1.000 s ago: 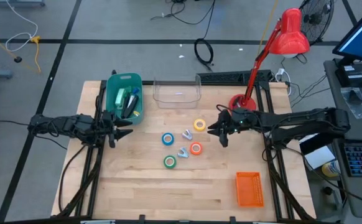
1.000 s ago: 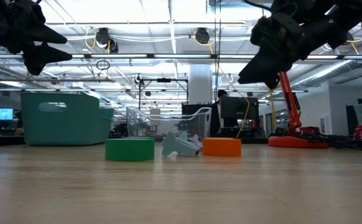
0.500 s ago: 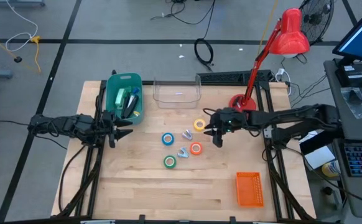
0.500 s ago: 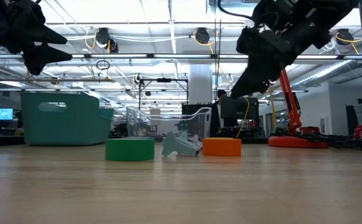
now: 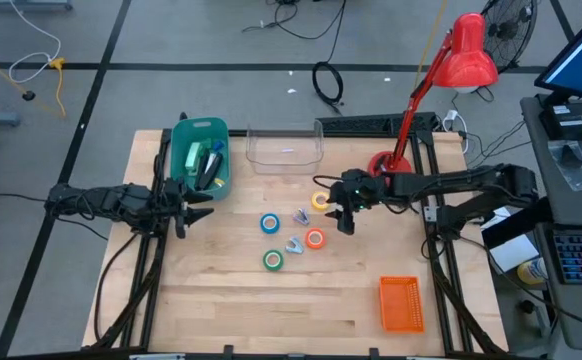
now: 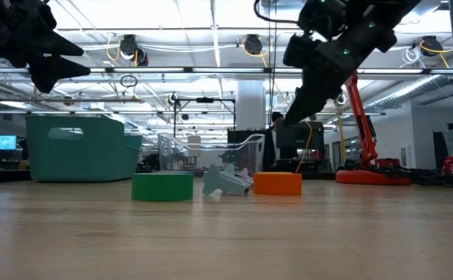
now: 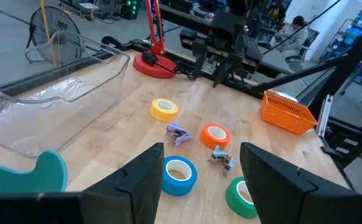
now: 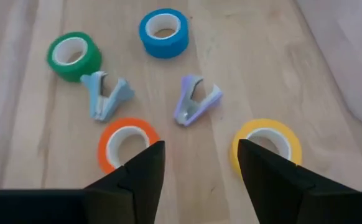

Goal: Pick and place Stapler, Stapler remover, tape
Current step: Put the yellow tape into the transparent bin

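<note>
Broadly, the wooden worktop [image 5: 221,300] fills the high view, with a dark arm reaching in from each side. At its far edge stand a teal bin [image 5: 202,155] holding tools and, beside it, a clear plastic tray [image 5: 285,148]; a red desk lamp [image 5: 441,75] rises from the far right corner, and an orange basket [image 5: 401,303] lies near the right front.

The left gripper [image 5: 193,205] hangs above the worktop just in front of the teal bin, its fingers [image 7: 145,180] spread open and holding nothing. The right gripper [image 5: 345,215] hovers over the middle of the worktop, next to the yellow tape roll [image 5: 320,201], its fingers [image 8: 145,168] likewise apart and empty.

The tape rolls lie flat in a loose cluster at the centre: yellow farthest back, the blue roll [image 5: 270,224] to its left, the orange roll [image 5: 315,239] in front of the yellow, and the green roll [image 5: 273,260] nearest the front. Between them sit two small staple removers, one lilac [image 8: 195,99] and one pale blue [image 8: 106,93], each apart from the rolls.
</note>
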